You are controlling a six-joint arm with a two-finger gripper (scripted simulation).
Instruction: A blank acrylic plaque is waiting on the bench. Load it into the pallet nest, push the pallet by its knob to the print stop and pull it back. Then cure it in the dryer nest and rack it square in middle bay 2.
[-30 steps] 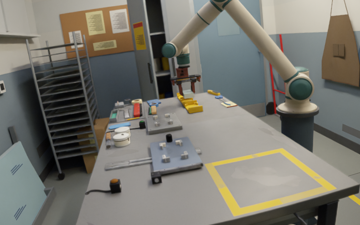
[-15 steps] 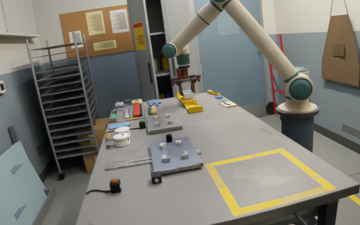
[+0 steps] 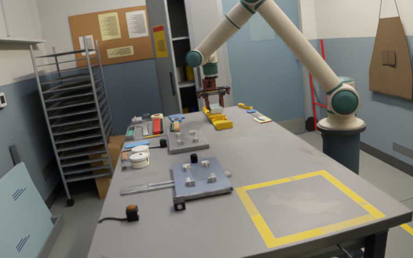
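Note:
My gripper (image 3: 215, 106) hangs over the far end of the bench, closed around the pale acrylic plaque (image 3: 215, 108), which I hold just above the yellow rack (image 3: 217, 119). The rack's bays run in a row toward the near side; which bay the plaque is over cannot be told. The blue-grey pallet (image 3: 200, 177) with its white nest pegs and black knob (image 3: 194, 157) sits mid-bench on a rail (image 3: 147, 187). The grey dryer plate (image 3: 188, 140) with its pegs lies beyond it, empty.
A tall wire trolley (image 3: 73, 118) stands left of the bench. A yellow-taped square (image 3: 307, 205) marks the near right. Two white tubs (image 3: 139, 157), a tool tray (image 3: 145, 128) and an orange push button (image 3: 132, 212) line the left side.

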